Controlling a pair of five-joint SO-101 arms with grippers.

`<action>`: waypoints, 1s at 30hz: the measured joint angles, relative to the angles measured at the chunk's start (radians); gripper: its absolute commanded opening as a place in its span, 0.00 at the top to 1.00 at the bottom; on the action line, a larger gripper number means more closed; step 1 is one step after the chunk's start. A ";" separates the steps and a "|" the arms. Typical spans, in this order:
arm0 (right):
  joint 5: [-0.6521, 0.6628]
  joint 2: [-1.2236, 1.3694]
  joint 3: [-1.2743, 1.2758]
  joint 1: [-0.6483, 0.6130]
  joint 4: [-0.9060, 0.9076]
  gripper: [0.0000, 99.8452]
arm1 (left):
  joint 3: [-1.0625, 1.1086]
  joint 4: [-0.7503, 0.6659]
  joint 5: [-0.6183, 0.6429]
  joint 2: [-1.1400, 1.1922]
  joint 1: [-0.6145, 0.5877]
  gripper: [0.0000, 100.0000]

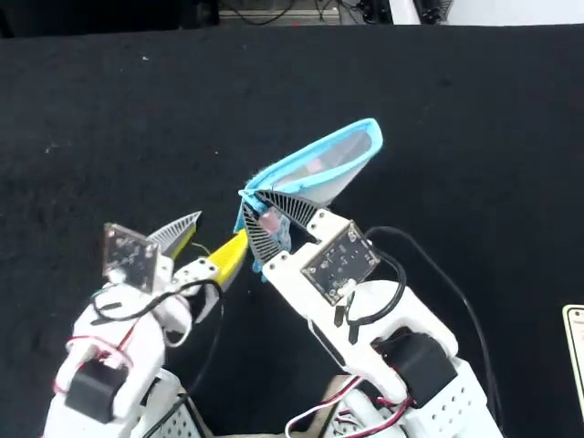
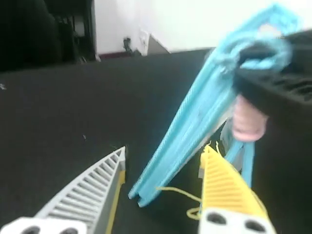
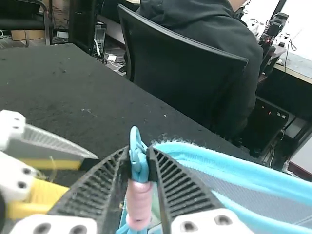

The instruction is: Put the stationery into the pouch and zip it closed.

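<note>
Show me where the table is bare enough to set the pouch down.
Free: the table left of the pouch, beyond the left gripper; also right of the pouch, down to the white card. Crowded: the near middle, where the right gripper clamps the pouch beside the left one.

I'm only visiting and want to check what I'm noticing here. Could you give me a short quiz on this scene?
1. True or false: the right gripper is shut on the blue pouch.
2. The left gripper is: A) open, B) shut on a pen, C) shut on a ruler.
3. Fill in: the table surface is ___ in colour.
Key: 1 true; 2 A; 3 black.
</note>
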 measured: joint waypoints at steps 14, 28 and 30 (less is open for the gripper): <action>0.000 -0.002 -0.020 0.031 0.064 0.99 | 0.101 -0.201 -0.120 0.002 0.104 0.76; 0.000 -0.002 -0.023 0.040 0.066 0.99 | 0.213 -0.361 -0.267 0.003 0.110 0.81; 0.000 -0.002 -0.023 0.040 0.066 0.99 | 0.216 -0.361 -0.273 0.009 0.110 0.81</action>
